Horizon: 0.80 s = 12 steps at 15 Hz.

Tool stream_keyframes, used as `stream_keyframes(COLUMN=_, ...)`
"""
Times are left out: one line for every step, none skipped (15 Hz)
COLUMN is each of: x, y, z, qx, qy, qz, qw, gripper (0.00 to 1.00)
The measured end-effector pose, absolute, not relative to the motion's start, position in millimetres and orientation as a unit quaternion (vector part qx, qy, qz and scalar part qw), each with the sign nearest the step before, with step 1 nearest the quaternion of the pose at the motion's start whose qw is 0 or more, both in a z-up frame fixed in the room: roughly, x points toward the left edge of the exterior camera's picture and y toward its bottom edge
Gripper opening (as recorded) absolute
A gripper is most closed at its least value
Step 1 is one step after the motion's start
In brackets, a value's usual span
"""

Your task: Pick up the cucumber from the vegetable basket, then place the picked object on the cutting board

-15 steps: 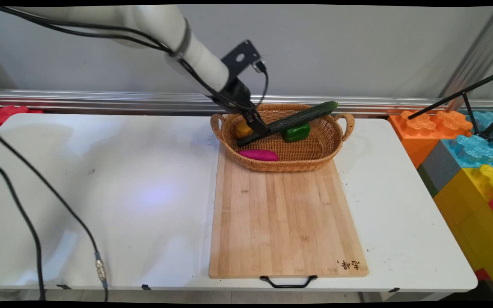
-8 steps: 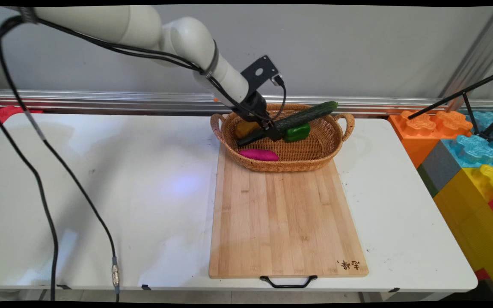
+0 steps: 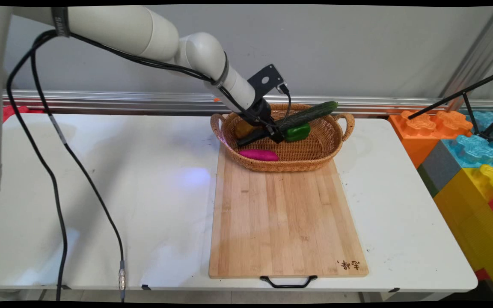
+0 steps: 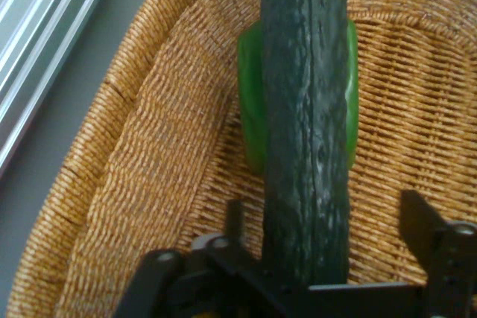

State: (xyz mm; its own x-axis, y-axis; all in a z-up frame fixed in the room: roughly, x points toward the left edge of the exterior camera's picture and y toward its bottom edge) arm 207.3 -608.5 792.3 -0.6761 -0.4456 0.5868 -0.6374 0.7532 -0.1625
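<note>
– White table (image 3: 101, 192) first, since it is the biggest thing. What lies on it?
– A pale wooden cutting board (image 3: 285, 222), long side running near to far, with a black handle (image 3: 288, 282) at its near edge. Coloured toy blocks (image 3: 464, 149) are stacked off the table's right end.
– And at the far end of the board?
– A woven wicker basket (image 3: 315, 164) with two loop handles. Its near rim overlaps the board's far edge.
– What is inside?
– A long dark green cucumber (image 3: 310, 114) lies slantwise. Its right end is propped over the basket's far right rim, and its left end is low inside the basket. A green pepper (image 3: 297, 132) sits right under it, touching. A purple sweet potato (image 3: 258, 155) lies against the near left wall. Something yellow-orange (image 3: 242, 128) shows at the far left, partly hidden by the arm.
– Where is the gripper (image 3: 274, 132)?
– Down inside the basket, at the cucumber's lower half, just left of the pepper.
– Spread or closed?
– Spread wide. In the hand view the cucumber (image 4: 305, 109) runs up the middle of the gripper (image 4: 322, 202). The fingers (image 4: 417, 221) stand to either side, with wicker (image 4: 149, 147) visible in the gaps. The pepper (image 4: 250, 109) peeks out from behind the cucumber.
</note>
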Motion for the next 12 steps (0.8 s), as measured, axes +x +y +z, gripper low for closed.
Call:
stream_keyframes(x=206.5, y=-609.6, z=790.5, qx=0.301, qy=-0.898, qz=0.181, qw=0.267, gripper=0.00)
stream_keyframes(x=206.1, y=-610.3, z=789.5, qx=0.300, qy=-0.898, qz=0.182, qw=0.267, gripper=0.00)
stream_keyframes(x=205.9, y=-610.6, z=788.4, qx=0.299, qy=-0.898, qz=0.182, qw=0.267, gripper=0.00)
stream_keyframes(x=206.1, y=-610.6, z=787.5, qx=0.299, qy=-0.898, qz=0.182, qw=0.267, gripper=0.00)
stream_keyframes(x=206.4, y=-610.1, z=787.6, qx=0.299, qy=-0.898, qz=0.182, qw=0.267, gripper=0.00)
stream_keyframes(x=207.4, y=-609.2, z=788.8, qx=0.299, qy=-0.898, qz=0.183, qw=0.267, gripper=0.00)
stream_keyframes(x=207.9, y=-608.6, z=790.4, qx=0.299, qy=-0.898, qz=0.183, qw=0.268, gripper=0.00)
stream_keyframes(x=208.7, y=-607.4, z=794.0, qx=0.298, qy=-0.897, qz=0.185, qw=0.268, gripper=0.00)
stream_keyframes(x=209.7, y=-606.0, z=798.3, qx=0.298, qy=-0.897, qz=0.188, qw=0.269, gripper=0.00)
stream_keyframes(x=211.2, y=-603.8, z=806.1, qx=0.298, qy=-0.895, qz=0.193, qw=0.270, gripper=0.00)
stream_keyframes(x=211.9, y=-601.8, z=813.2, qx=0.297, qy=-0.894, qz=0.198, qw=0.273, gripper=0.00)
stream_keyframes(x=212.4, y=-599.3, z=821.6, qx=0.296, qy=-0.892, qz=0.204, qw=0.275, gripper=0.00)
